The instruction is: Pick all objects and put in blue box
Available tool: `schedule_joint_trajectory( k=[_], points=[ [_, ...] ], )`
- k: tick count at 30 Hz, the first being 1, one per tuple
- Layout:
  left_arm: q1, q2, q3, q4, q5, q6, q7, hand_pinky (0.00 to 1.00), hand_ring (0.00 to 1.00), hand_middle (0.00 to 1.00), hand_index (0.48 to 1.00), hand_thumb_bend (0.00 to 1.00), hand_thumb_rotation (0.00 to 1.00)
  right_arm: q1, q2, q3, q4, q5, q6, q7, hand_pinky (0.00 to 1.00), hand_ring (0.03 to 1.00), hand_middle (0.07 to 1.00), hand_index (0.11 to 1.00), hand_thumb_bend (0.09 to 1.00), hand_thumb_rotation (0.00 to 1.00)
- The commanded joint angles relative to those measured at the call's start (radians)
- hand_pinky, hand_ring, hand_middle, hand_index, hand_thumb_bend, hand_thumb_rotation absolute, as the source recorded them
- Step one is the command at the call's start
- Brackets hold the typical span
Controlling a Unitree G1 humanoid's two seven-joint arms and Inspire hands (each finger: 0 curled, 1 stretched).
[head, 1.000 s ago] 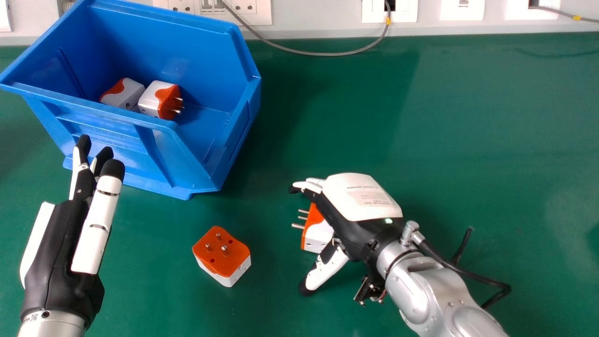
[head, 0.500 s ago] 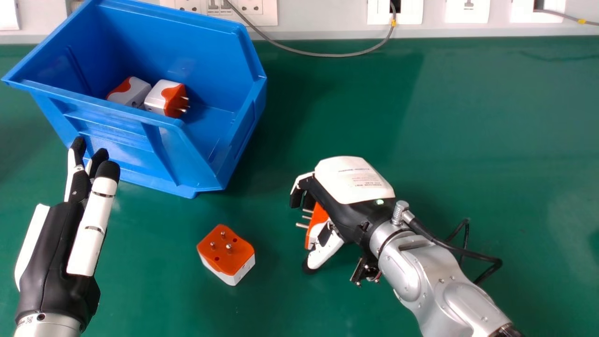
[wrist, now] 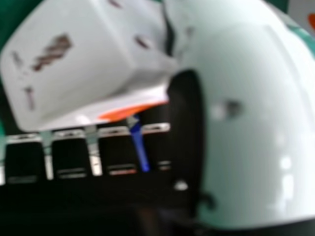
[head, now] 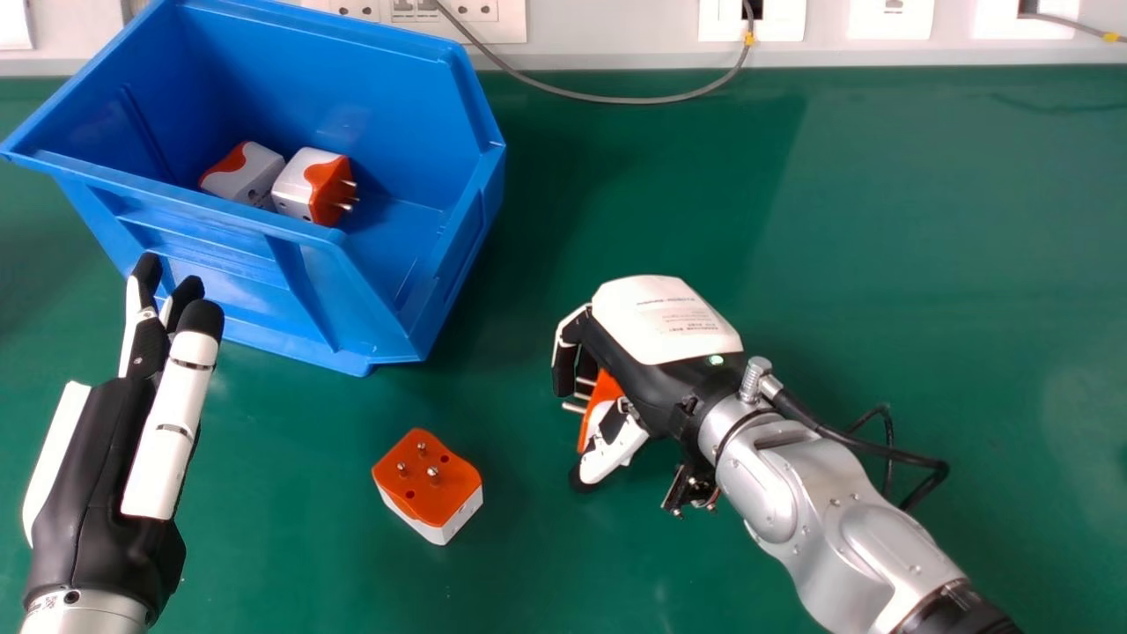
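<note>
Two plugs are held in the blue box (head: 216, 251), side by side on its floor: the left plug (head: 251, 176) tucked close against the right plug (head: 304, 185), whose metal pins are pointed rightward. The undersides of both are hidden by the box's near wall, and the box's far corner is cut off by the view's top edge. Smooth, glossy blue sides are shown, slanted and ribbed along the front.

Over to the right robot hand (head: 660, 339), and a plug (head: 602, 396) is gripped there, wrapped by curled fingers and thumb! Most of it is covered by the hand, its pins left poking out toward the box side; whether the tabletop (head: 792, 229) is touched by it cannot be told. In the right hand view, a pale, blocky body with dark openings and a strip of orange is seen.

A loose plug (head: 427, 484) is set between the two hands, pins up, its orange face waved at one edge above a white, squared body. The left robot hand (head: 97, 493) is held open, fingers straight, at the view's left.
</note>
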Motion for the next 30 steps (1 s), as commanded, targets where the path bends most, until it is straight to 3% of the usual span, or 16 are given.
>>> schedule_joint_trajectory(
  k=[1,12,26,30],
  points=[
    [-0.001,0.012,0.008,-0.029,-0.015,-0.001,-0.004,1.0,1.0,1.0,1.0,0.46,0.91,-0.002,-0.023,-0.007,0.02,-0.001,0.012,0.003,0.37,0.469,0.524,0.494,0.511,0.0],
    [-0.002,0.014,0.002,-0.032,-0.016,0.001,-0.004,1.0,1.0,1.0,1.0,0.46,0.91,0.011,-0.023,-0.036,-0.025,0.027,-0.004,-0.017,0.36,0.462,0.512,0.479,0.503,0.0],
    [-0.022,0.021,0.001,0.0,-0.013,-0.013,-0.009,1.0,1.0,1.0,1.0,0.45,0.91,0.116,-0.038,-0.105,-0.246,0.054,0.022,-0.044,0.35,0.456,0.519,0.467,0.499,0.0],
    [-0.024,0.021,-0.002,-0.001,-0.011,-0.009,-0.005,1.0,1.0,1.0,1.0,0.45,0.91,0.164,-0.042,-0.134,-0.352,0.069,0.027,-0.031,0.35,0.45,0.517,0.474,0.499,0.0]
  ],
)
